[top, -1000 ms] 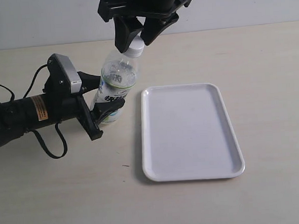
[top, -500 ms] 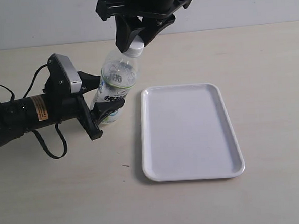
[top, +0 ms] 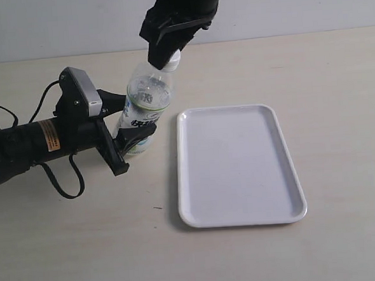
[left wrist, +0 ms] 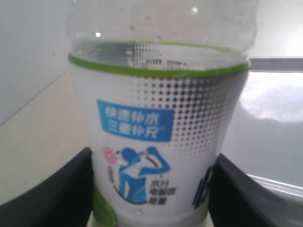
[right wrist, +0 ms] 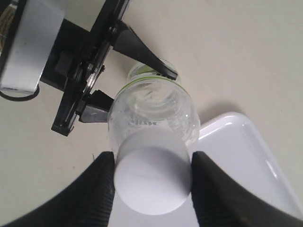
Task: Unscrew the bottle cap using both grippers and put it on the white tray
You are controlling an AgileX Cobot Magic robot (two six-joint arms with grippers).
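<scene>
2 black fingers (right wrist: 97, 194) of the right gripper (top: 165, 53) press against opposite sides of the bottle cap (right wrist: 152, 179), with no gap showing on either side in the right wrist view, so this gripper is clamped on the cap. The white cap sits on the neck of the bottle (top: 148, 101), and the gripper reaches it from above. 2 further black fingers (left wrist: 61, 194), those of the left gripper (top: 132, 118), bear on the 2 flanks of the bottle's lower body, tight against the white-and-green label in the left wrist view; this gripper is closed on the bottle. The clear bottle leans, its base toward the left arm and its neck tilted up and to the right in the exterior view; whether the base touches the table (top: 336, 74) cannot be told. Behind the left fingers, the arm carries a grey block (top: 83, 93) and an orange label (top: 49, 135), and a black cable (top: 63, 183) loops down onto the table. Just beside the bottle, on its right in the exterior view, lies the white tray (top: 240, 166), flat on the pale table, with nothing on its glossy surface.
</scene>
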